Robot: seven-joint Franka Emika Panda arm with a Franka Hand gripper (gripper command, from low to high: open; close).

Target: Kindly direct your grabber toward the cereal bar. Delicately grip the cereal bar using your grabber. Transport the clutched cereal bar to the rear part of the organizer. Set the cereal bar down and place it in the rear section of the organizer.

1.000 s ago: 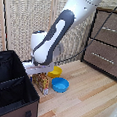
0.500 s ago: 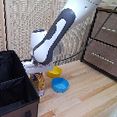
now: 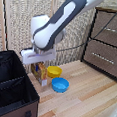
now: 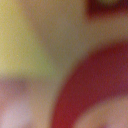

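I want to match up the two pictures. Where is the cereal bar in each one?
Exterior view: the cereal bar hangs from the white gripper, beside the yellow bowl and next to the black organizer.
Wrist view: only a blur of yellow and red fills the picture, perhaps the packet up close; I cannot tell.
Shared landmark: none can be made out for certain.

Pale wood table top [image 3: 86, 104], woven wicker screen [image 3: 17, 21] behind — brown drawer cabinet [image 3: 106, 43] beside it
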